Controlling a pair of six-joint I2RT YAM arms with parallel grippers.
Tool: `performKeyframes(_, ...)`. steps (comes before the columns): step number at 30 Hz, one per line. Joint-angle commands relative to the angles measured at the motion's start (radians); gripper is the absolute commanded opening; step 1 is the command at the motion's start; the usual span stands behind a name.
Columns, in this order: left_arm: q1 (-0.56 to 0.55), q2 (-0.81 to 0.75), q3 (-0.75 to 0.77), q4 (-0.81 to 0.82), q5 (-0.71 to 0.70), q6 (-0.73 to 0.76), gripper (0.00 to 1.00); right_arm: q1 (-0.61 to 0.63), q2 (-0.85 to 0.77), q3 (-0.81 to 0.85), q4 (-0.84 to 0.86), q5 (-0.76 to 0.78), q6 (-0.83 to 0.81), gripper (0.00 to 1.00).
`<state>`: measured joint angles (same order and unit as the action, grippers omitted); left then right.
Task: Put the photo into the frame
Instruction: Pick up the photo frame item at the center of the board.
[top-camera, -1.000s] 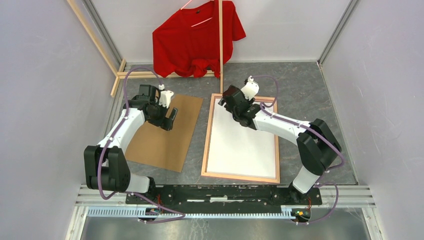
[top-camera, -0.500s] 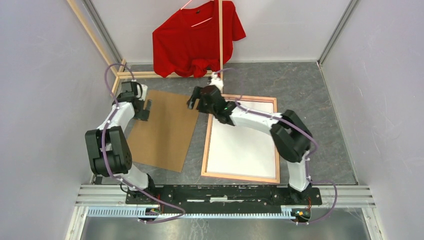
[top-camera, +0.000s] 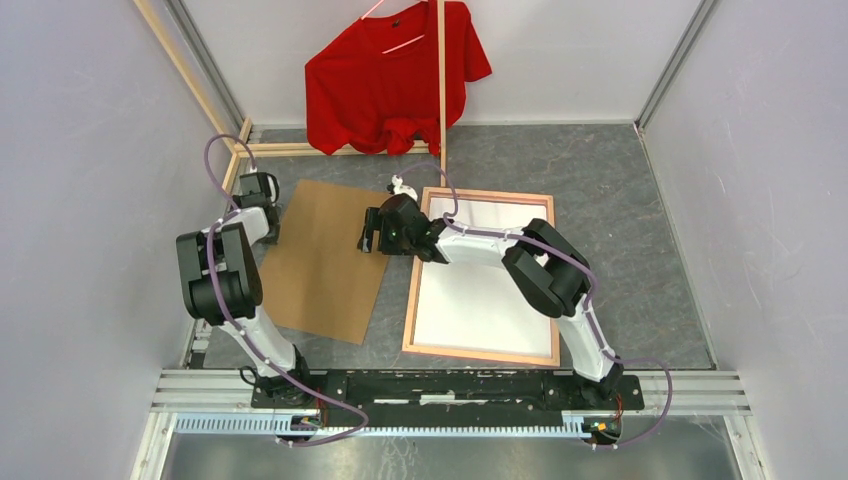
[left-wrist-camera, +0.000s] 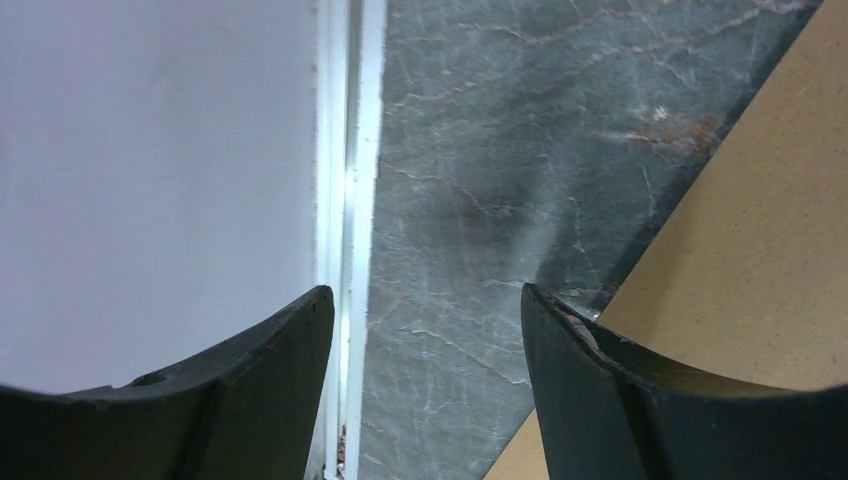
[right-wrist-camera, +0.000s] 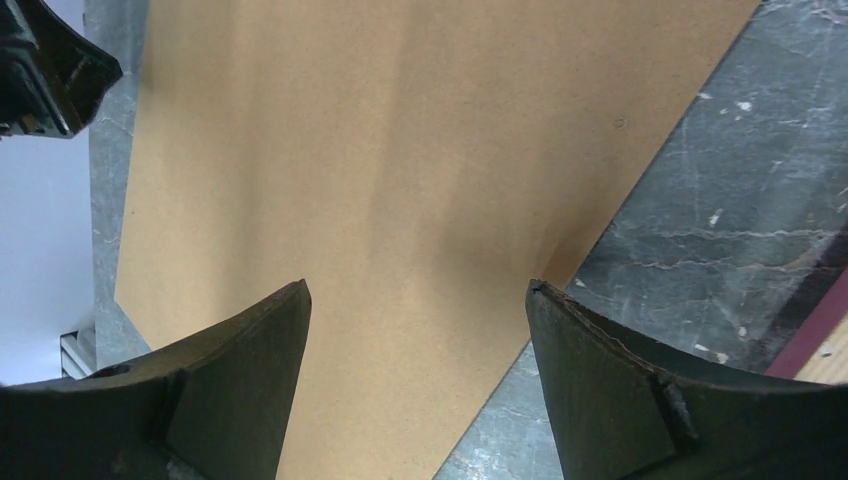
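The frame (top-camera: 480, 353) lies back up on the table, right of centre, its pale wood border showing. The photo (top-camera: 480, 300) lies inside it, white back up. A brown backing board (top-camera: 320, 270) lies to the left of the frame. My right gripper (top-camera: 368, 238) is open and empty over the board's right edge; in the right wrist view (right-wrist-camera: 418, 285) the board (right-wrist-camera: 400, 150) fills the gap and a strip of the frame (right-wrist-camera: 815, 335) shows at lower right. My left gripper (top-camera: 270, 222) is open and empty over bare table by the board's left edge, as the left wrist view (left-wrist-camera: 425, 290) shows.
A red shirt (top-camera: 395, 80) hangs on a wooden-stick rack (top-camera: 441, 80) at the back. The left wall (left-wrist-camera: 150, 180) stands close beside my left gripper. A metal rail (top-camera: 450, 385) runs along the near edge. Grey table (top-camera: 620, 200) shows right of the frame.
My right gripper has moved left from the frame's top edge to the board's right edge. My left gripper has moved left off the board toward the wall.
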<state>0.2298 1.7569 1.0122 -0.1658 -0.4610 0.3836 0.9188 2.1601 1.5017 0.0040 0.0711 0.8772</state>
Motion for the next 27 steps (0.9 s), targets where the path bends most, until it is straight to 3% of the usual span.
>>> performKeyframes(1,0.004,0.036,-0.021,0.03,0.06,0.017,0.74,-0.005,0.039,0.046,-0.051,0.002,0.004,0.86)
performKeyframes(13,0.0,0.034,-0.087,-0.101,0.341,0.022,0.63,-0.005,0.052,0.04,-0.131,0.105,0.059,0.87)
performKeyframes(27,-0.001,0.061,-0.105,-0.065,0.312,0.047,0.61,-0.015,-0.091,-0.011,-0.166,0.069,-0.004,0.88)
